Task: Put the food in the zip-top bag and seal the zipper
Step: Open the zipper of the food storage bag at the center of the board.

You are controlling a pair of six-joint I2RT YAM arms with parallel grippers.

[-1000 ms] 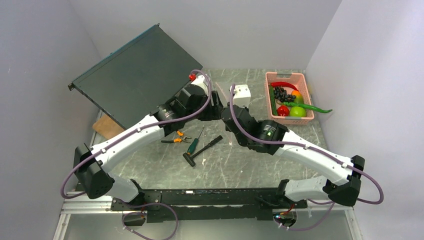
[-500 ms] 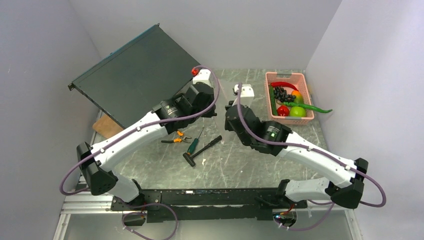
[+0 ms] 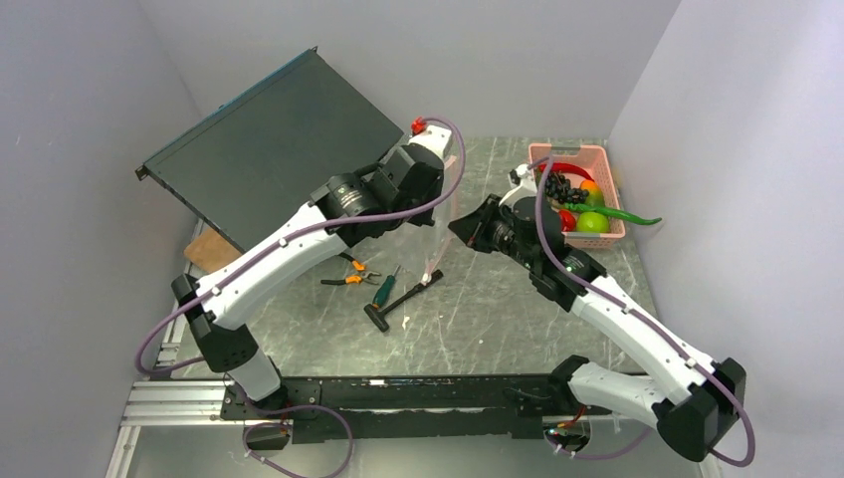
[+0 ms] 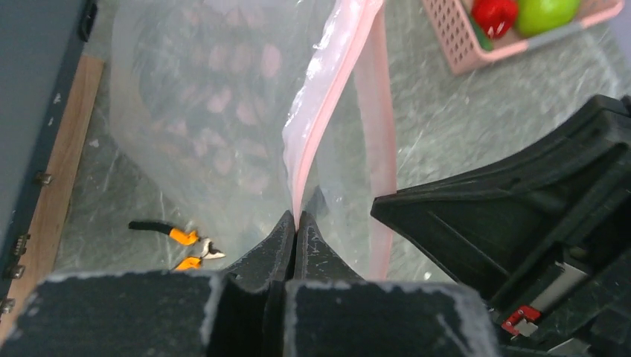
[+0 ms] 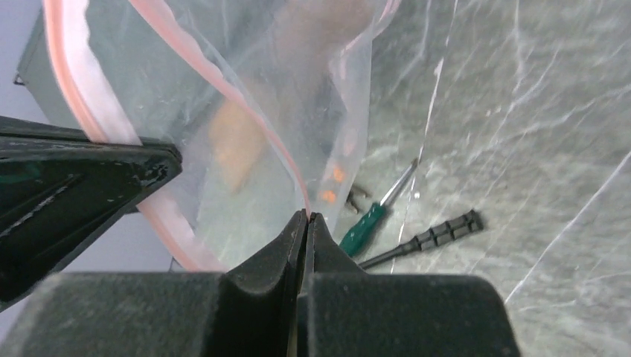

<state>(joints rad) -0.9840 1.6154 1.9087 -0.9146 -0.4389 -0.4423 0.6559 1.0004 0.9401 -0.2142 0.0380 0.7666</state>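
The clear zip-top bag (image 3: 440, 237) hangs in the air between my two arms, its mouth pulled apart. My left gripper (image 4: 296, 222) is shut on one side of the pale pink zipper (image 4: 327, 89). My right gripper (image 5: 307, 217) is shut on the other side of the zipper (image 5: 223, 82). From above, the left gripper (image 3: 445, 204) and right gripper (image 3: 461, 227) stand close together over the table's middle. The food lies in the pink basket (image 3: 600, 152): red chili (image 3: 565, 168), grape bunch (image 3: 557, 186), tomato (image 3: 565, 220), green apple (image 3: 592, 223), cucumber (image 3: 622, 212).
Orange-handled pliers (image 3: 347, 279), a green-handled screwdriver (image 3: 383, 292) and a black-handled tool (image 3: 405, 298) lie on the table under the bag. A large dark panel (image 3: 269, 149) leans at the back left, above a wooden board (image 3: 213, 253). Walls stand on both sides.
The left arm has risen a little. The left gripper has shut on the zipper strip, and the bag now hangs off the table between the two grippers.
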